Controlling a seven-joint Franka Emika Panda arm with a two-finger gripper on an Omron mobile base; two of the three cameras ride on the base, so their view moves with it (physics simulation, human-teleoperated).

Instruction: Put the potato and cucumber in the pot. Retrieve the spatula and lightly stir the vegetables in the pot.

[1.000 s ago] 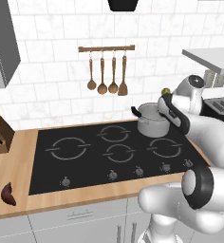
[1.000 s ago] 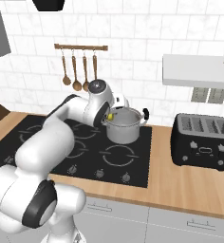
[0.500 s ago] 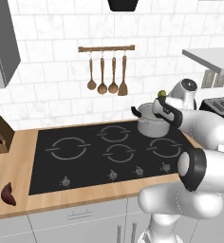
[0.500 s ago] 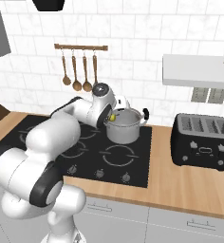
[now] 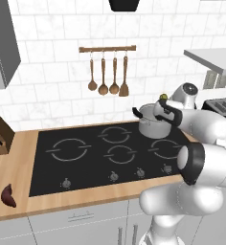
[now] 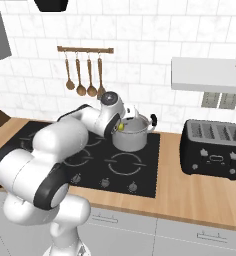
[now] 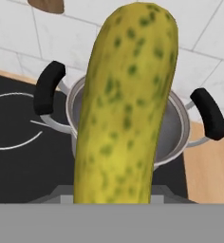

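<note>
Cucumber point(image 7: 126, 104): yellow-green skin, darker green speckles. Pot point(image 7: 173, 137): shiny silver steel, black side handles. Hob point(image 5: 86, 158): black glass, pale grey ring markings. Counter point(image 5: 19, 167): light wood grain. Wall tiles point(image 5: 48, 57): white, faintly marbled. Spatula point(image 5: 124, 76) and spoons point(image 5: 103, 76): brown wood. Toaster point(image 6: 212, 147): black. Pointed root point(image 5: 8, 195): dark reddish-brown. Robot arm point(image 6: 65, 140): white, dark joints.
</note>
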